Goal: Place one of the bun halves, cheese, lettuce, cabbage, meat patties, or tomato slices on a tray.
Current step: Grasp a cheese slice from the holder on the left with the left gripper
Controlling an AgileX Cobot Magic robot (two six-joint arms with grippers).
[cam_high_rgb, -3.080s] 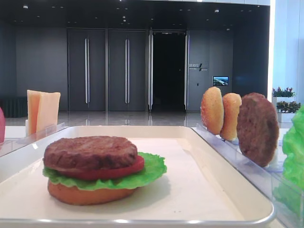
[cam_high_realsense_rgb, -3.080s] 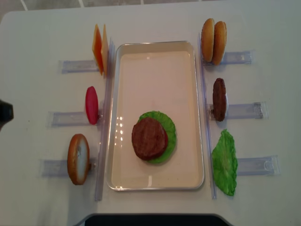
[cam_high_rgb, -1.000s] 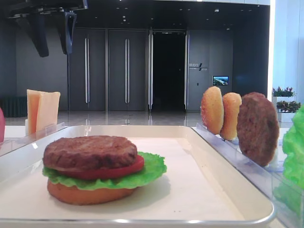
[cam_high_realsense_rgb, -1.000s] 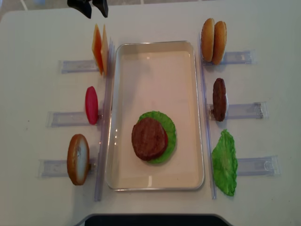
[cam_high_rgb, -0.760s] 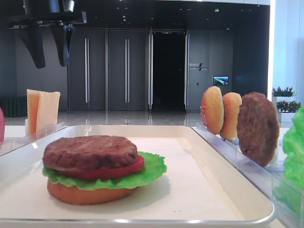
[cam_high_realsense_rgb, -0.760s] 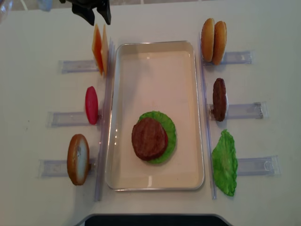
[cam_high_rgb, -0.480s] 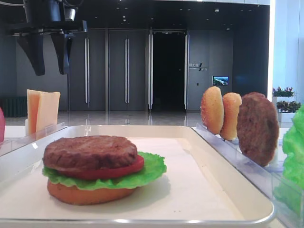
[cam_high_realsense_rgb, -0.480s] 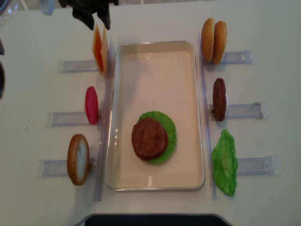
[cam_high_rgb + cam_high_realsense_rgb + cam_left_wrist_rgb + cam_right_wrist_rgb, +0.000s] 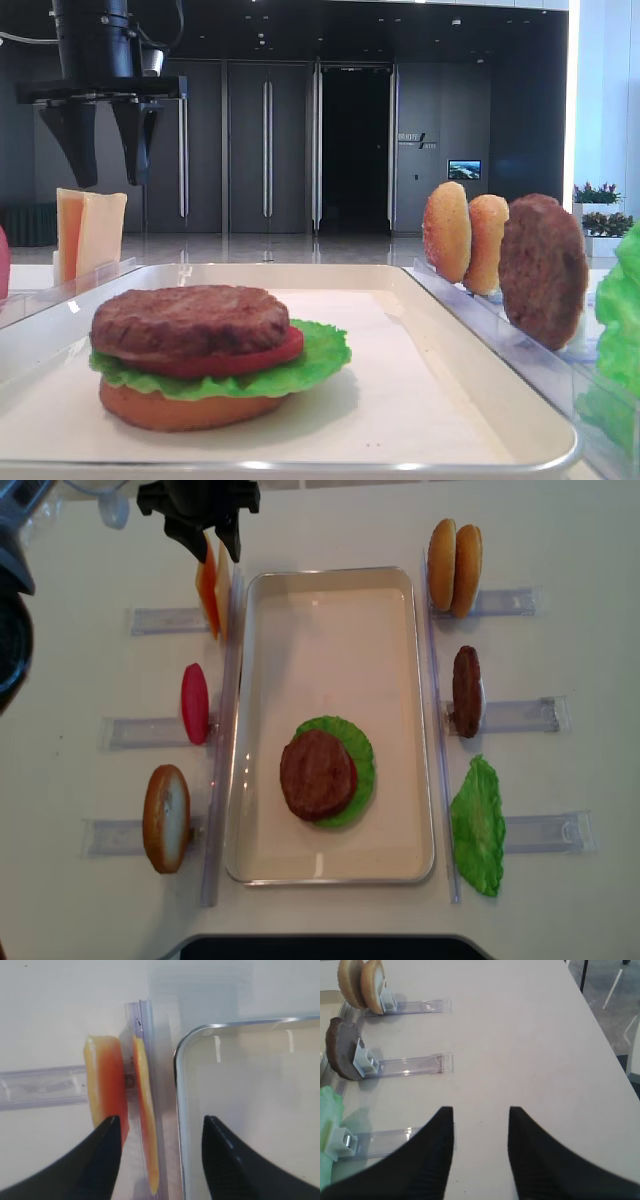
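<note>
Two cheese slices (image 9: 102,1085) stand on edge in a clear rail (image 9: 165,619) just left of the tray (image 9: 330,865), at its far-left corner; upright storage leaves both faces free for a pinch from above. Left gripper (image 9: 105,135) hangs directly over them, jaws spread wide and empty; in the wrist view the fingertips (image 9: 107,1132) bracket only the right slice, so my read is it's lined up to drop and pinch one. Tray already carries a stack (image 9: 200,355): bun base, lettuce, tomato, patty on top, so cheese looks like the next layer. Right gripper (image 9: 480,1120) is parked over bare table (image 9: 530,1035) beside the right-hand rails, jaws apart, holding nothing.
</note>
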